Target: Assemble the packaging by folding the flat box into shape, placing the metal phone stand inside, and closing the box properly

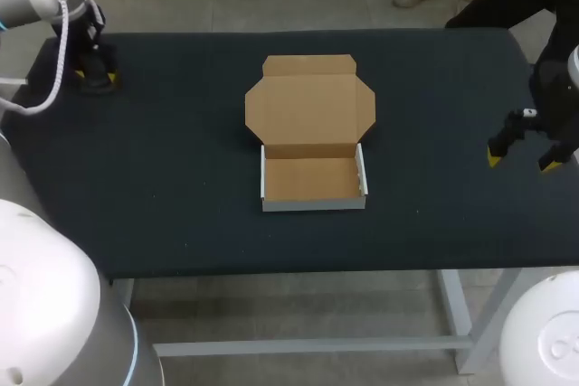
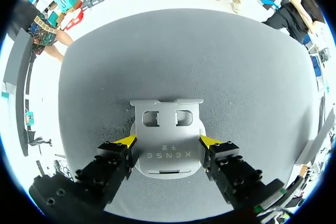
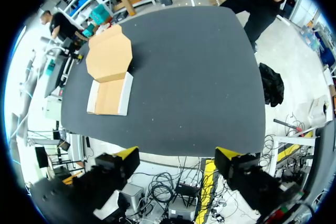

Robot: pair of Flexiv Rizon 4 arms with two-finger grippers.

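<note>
The dark, matte, finely speckled table (image 1: 163,151) carries the cardboard box (image 1: 310,128) at its middle, between the two grippers and well apart from both. The box is folded into a shallow tray with white outer walls and a plain brown inside. Its lid is thrown open flat, with clipped corners and a tuck flap at its far end. The long axis runs from the tray, on the robot's side, out to the flap, which points away from the robot.

The right gripper (image 1: 523,158) hangs over the table's right part. Its fingers are spread wide with nothing between them, and the box lies far ahead and off to one side.

The left gripper (image 1: 90,74) is at the far left corner and pinches the metal phone stand (image 2: 167,135), a yellow tip on each flank. The stand is smooth grey sheet metal. Its rounded end is back between the fingers, and its straight bent lip and two rectangular cut-outs point ahead along them.
</note>
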